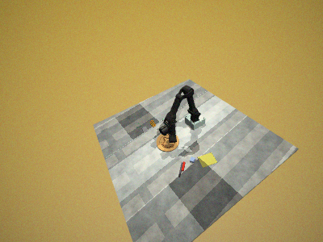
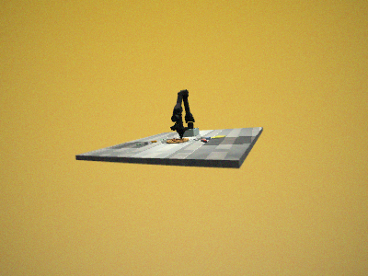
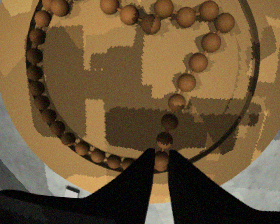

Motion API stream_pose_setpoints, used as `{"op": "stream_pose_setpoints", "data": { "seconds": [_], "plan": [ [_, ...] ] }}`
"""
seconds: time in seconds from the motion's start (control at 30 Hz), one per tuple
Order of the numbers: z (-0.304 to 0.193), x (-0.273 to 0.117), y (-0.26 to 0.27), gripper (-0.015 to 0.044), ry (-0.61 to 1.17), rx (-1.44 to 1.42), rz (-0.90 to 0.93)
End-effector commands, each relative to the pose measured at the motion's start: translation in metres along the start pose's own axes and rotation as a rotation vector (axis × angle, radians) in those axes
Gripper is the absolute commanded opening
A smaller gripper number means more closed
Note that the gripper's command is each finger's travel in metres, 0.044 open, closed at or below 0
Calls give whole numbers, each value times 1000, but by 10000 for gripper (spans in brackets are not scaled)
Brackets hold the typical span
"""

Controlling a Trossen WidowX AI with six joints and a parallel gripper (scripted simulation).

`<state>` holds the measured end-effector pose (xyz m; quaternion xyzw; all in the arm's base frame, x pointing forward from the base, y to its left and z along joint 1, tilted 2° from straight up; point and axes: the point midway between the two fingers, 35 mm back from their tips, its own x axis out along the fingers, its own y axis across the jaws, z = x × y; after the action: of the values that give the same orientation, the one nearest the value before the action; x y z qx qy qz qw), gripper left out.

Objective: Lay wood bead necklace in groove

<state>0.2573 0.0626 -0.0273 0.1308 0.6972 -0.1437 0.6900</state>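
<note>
The round tan bead board (image 1: 160, 146) (image 2: 171, 142) (image 3: 17, 90) lies flat under the arm. The brown wood bead necklace (image 3: 186, 82) is on it. In the wrist view, its beads follow the groove along the left side and bottom. From the bottom, the rest runs up inside the ring to the upper right, then back left in a zigzag. The groove (image 3: 257, 65) on the right holds no beads. My gripper (image 1: 173, 140) (image 2: 181, 137) (image 3: 161, 155) is shut on a necklace bead at the bottom of the ring. The board's top edge is out of the wrist view.
The arm's pale box-shaped base (image 1: 195, 122) (image 2: 192, 132) stands behind the board. A yellow square (image 1: 207, 160), a small blue piece (image 1: 192, 160) and a red-and-dark tool (image 1: 182, 167) lie in front and right. An orange item (image 1: 153, 123) lies back left.
</note>
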Motion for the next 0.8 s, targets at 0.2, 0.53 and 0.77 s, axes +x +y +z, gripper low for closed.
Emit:
{"op": "stream_pose_setpoints", "data": {
  "seconds": [0.2, 0.53, 0.77],
  "plan": [
    [-5, -4, -10, 0, -2, -4, -1],
    [-6, -4, -12, 0, -2, -4, -2],
    [-6, 4, -12, 0, -2, -4, -2]
  ]
}}
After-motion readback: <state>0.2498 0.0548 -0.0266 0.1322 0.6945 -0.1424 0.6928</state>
